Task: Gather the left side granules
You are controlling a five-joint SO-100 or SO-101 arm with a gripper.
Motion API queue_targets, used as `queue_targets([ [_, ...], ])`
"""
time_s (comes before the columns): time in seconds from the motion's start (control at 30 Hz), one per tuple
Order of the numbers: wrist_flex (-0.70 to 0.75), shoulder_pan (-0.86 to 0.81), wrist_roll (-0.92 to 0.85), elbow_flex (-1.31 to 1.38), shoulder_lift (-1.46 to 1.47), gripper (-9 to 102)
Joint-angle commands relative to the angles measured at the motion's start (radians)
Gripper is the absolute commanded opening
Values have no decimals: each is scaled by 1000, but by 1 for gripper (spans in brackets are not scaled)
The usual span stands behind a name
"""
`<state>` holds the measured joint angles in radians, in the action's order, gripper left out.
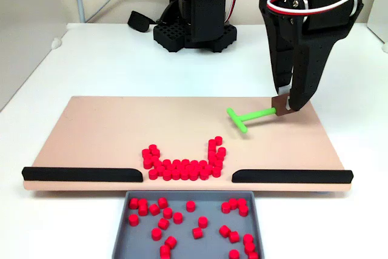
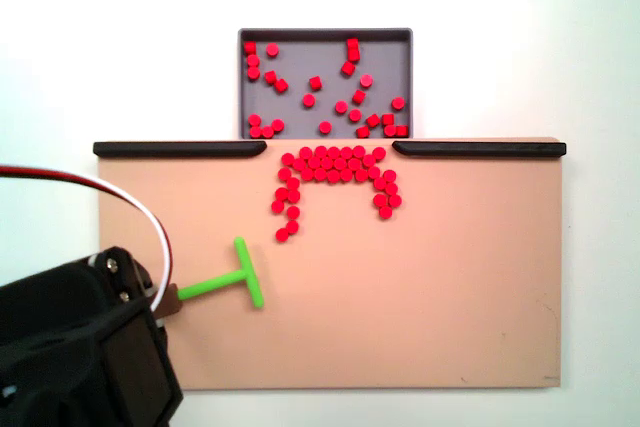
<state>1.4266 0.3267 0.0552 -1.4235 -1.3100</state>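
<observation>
White table [image 1: 91, 59] carries a tan board [image 1: 109, 131], and along its near edge in a fixed view the left black strip [image 1: 82, 174] lies flat. Just right of that strip's end, my granules [image 1: 182, 165] sit in a U-shaped cluster on the board, right at the gap between the two strips. Below the gap, a grey tray [image 1: 124, 222] holds more scattered red pieces. Further right, the second black strip [image 1: 292, 176] closes the edge. Above it, the green T-shaped pusher [image 1: 245, 118] is held just above the board, well apart from the granules, and my hand [image 1: 282, 107] pinches the end of its stem, fingers narrow around it.
</observation>
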Motion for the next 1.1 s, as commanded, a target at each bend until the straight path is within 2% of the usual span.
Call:
queue_targets([
  [0.0,5,-11,11,44,-2,0],
  [1.07,8,-49,61,176,114,0],
])
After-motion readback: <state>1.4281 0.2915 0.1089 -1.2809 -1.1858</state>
